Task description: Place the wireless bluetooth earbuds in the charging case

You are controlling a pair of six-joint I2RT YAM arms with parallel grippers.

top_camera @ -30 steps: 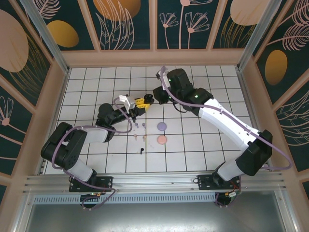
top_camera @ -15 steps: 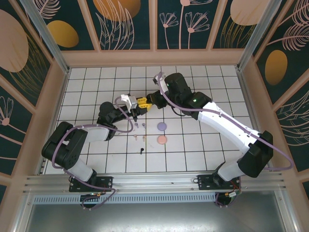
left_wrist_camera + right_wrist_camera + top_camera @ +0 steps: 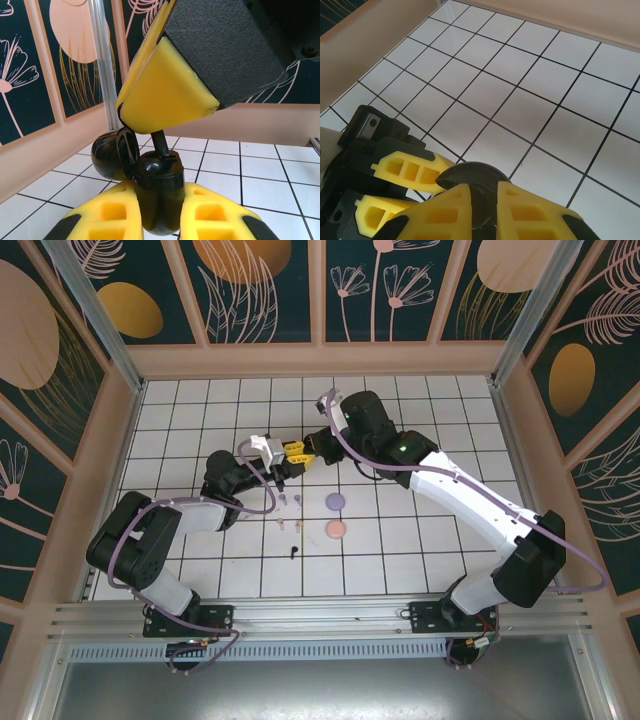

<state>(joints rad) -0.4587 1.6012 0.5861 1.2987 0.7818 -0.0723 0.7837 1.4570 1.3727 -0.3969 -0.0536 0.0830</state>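
Your right arm [image 3: 470, 490] rises from its base, folds back at the elbow and points its wrist leftward, ending up and left of the lilac case [image 3: 335, 501]. Your left arm [image 3: 190, 515] lies low and bent, stretched right so the two tips meet there. Your left gripper [image 3: 159, 210] is clenched on the black case [image 3: 159, 175], whose lid [image 3: 112, 155] hangs open to one side. Your right gripper [image 3: 482, 200] is pinched on the black earbud [image 3: 160, 143]. In the left wrist view its head sits down in the black case and its stem stands up out of it, the long axis near upright and leaning slightly toward the lid. The pale earbuds [image 3: 298, 498] lie just left of the lilac case, and the second black earbud [image 3: 292, 552] lies lower left of it.
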